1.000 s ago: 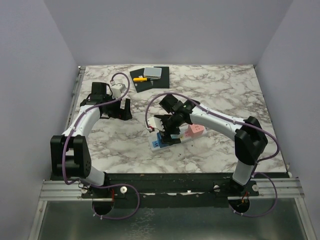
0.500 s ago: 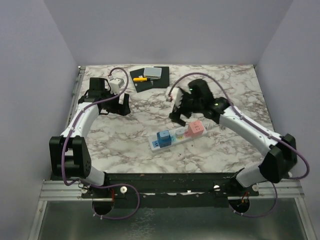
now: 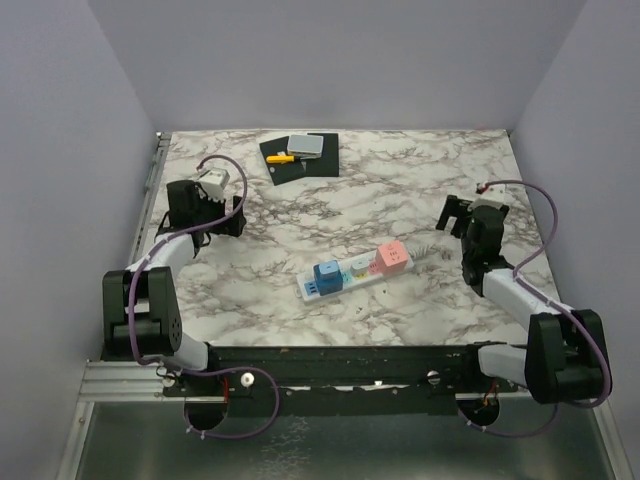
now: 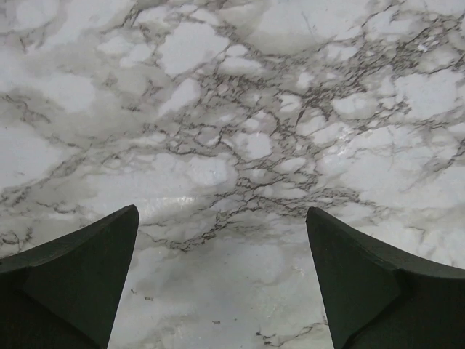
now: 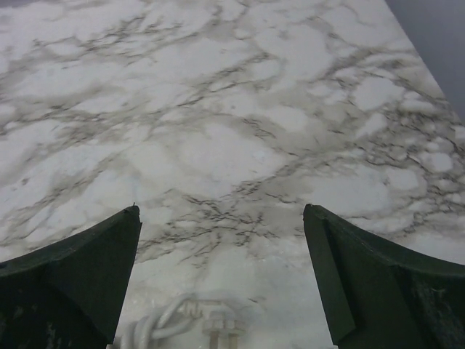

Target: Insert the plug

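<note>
Although neither arm is near it, the blue boxy plug (image 3: pixel 325 277) already stands on the long white plastic power strip (image 3: pixel 357 268) at the middle of the grey-veined marble table (image 3: pixel 470 170), with a pink boxy plug (image 3: pixel 392 257) toward the strip's other end. Judged from above, the insertion looks done, though how fully the blue plug is seated cannot be told. The left gripper (image 4: pixel 221 211) hangs over bare marble with its fingers spread and nothing between them. The right gripper (image 5: pixel 221 207) is likewise released and empty. A loose white coiled cord (image 5: pixel 163 323) lies just below it, off the strip. If that cord's plug is the one meant, the real work is left.
</note>
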You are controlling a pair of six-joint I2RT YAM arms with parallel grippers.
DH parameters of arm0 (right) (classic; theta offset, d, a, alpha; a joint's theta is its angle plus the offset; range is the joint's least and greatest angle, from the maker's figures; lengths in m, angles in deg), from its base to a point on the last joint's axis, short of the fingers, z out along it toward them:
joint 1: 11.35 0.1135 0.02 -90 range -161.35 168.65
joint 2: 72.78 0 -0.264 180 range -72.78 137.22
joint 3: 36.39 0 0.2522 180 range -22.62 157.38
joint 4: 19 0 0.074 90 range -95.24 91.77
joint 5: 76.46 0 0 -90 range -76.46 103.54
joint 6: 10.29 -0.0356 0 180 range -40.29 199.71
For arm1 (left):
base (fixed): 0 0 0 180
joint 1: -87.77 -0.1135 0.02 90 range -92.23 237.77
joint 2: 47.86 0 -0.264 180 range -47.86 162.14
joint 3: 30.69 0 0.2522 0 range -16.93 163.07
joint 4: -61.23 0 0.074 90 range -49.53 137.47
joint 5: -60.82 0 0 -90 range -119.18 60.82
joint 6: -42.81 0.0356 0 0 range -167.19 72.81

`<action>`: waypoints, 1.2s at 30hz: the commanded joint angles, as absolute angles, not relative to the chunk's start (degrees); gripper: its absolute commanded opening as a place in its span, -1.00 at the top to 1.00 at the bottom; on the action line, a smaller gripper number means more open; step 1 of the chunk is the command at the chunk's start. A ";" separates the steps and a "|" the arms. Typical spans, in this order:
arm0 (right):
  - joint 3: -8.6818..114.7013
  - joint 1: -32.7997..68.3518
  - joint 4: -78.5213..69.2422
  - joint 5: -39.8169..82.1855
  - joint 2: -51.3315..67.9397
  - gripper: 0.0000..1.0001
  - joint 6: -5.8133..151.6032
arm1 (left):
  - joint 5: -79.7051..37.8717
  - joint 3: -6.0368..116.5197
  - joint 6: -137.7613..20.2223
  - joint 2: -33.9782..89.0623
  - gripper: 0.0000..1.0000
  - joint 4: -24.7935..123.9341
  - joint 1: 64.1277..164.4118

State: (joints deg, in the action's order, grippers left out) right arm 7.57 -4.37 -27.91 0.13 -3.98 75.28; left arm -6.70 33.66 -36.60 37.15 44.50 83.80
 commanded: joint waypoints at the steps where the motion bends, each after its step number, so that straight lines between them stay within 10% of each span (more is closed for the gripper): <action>1: 2.25 -8.66 -44.49 -8.87 -0.53 -1.00 65.38 | -7.62 22.00 -40.41 37.09 -0.98 70.56 81.17; 36: -11.56 -11.00 -82.44 5.83 16.00 -1.00 79.18 | -19.82 -7.18 -50.17 43.05 -0.98 129.65 85.16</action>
